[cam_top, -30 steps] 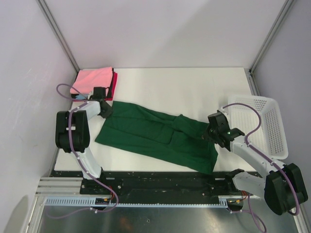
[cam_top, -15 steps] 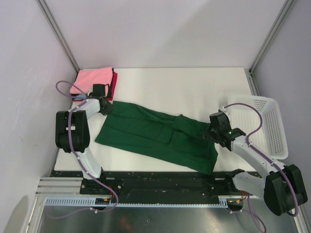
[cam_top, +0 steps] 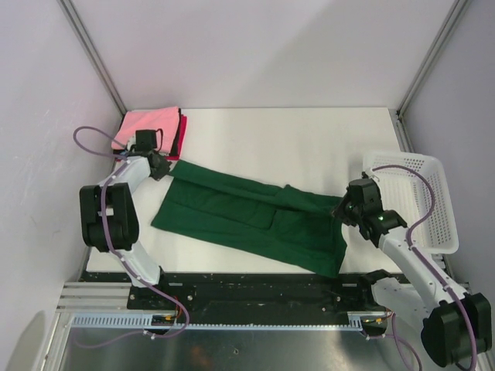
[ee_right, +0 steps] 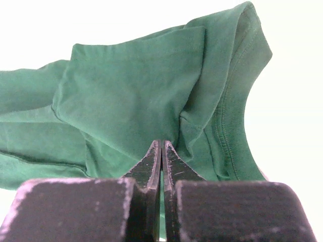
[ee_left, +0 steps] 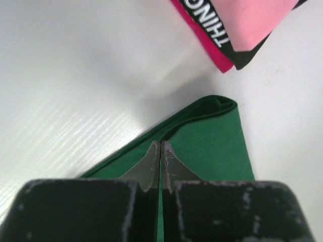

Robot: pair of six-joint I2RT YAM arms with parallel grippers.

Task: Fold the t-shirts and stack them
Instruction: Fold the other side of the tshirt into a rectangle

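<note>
Pinching the dark green t-shirt at both ends. Lies spread flat across the middle of the bench, slanting from far left to near right, folded lengthwise into a long band.

Held at the far left corner by the left tool, closed tight on a doubled edge of the cloth, with a thin line of green showing between the two fingers in the left wrist view. Sits just short of the folded stack, tucked into the bench's far left corner but not touching the green corner. Shows, layer by layer from the wrist, a pink shirt on top, a black layer with white lettering beneath, and a red layer under that.

Held at the near right end by the right tool, likewise pressed shut on green cloth, with rumpled folds and a curved stitched hem bunched ahead of the fingertips. Reaches close beside the white mesh basket standing at the bench's right edge.
</note>
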